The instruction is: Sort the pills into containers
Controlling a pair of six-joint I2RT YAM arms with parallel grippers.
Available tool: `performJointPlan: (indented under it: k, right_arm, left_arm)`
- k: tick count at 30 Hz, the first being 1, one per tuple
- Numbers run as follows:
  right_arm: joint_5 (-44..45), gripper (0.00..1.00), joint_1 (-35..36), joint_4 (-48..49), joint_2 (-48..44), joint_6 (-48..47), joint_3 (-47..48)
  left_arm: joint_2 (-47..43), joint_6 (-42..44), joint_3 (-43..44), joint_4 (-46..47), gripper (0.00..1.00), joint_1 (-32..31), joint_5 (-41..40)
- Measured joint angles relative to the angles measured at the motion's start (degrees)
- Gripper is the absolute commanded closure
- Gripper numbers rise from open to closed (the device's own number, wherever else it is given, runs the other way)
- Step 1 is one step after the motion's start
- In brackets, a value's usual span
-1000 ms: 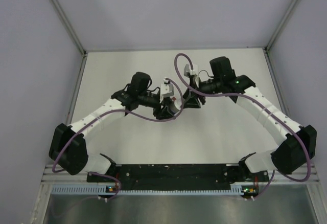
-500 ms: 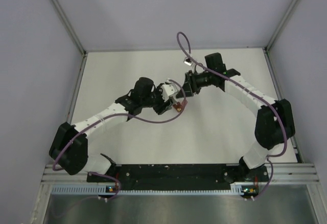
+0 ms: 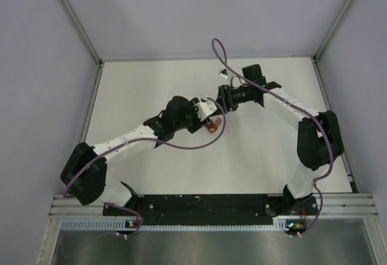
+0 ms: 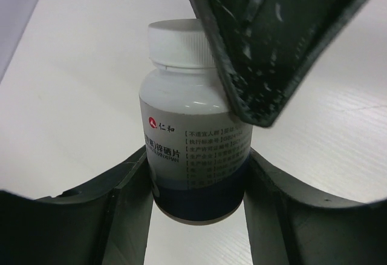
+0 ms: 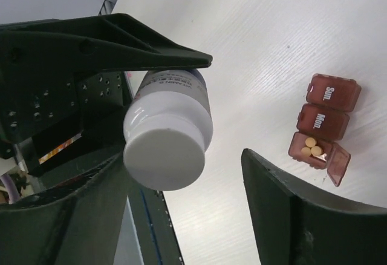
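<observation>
My left gripper [image 4: 196, 159] is shut on the lower body of a white pill bottle [image 4: 193, 126] with a white cap [image 5: 163, 156], held above the table. My right gripper [image 5: 184, 162] stands open around the cap. Its left finger is close to the cap and its right finger [image 5: 284, 204] is clearly apart from it. In the left wrist view one right finger [image 4: 266, 35] crosses in front of the cap. The containers [image 5: 320, 126], a red-brown strip, lie on the table. The end compartment is open and holds yellow pills [image 5: 311, 147]. From above, the containers [image 3: 211, 126] lie just below both grippers.
The white table [image 3: 151, 83] has grey walls on three sides. A purple cable [image 3: 214, 50] loops above the right arm, and another hangs under the left arm. A black rail [image 3: 211, 204] carries the arm bases at the near edge.
My right arm has lowered and its gripper has come in around the bottle cap with its jaws wider. My left arm has lowered a little, carrying the bottle.
</observation>
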Motion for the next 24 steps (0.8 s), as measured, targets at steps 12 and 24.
performJointPlan:
  k: [12,24]
  right_arm:
    - [0.4,0.14,-1.5,-6.2,-10.6,-14.5,0.0]
    - [0.5,0.17,-0.5,-18.8,-19.3,-37.5,2.6]
  left_arm:
    - [-2.4,-1.3,0.8,1.6,1.00,2.9,13.2]
    - [-1.9,1.6,9.6,-16.3,1.00,7.0,39.8]
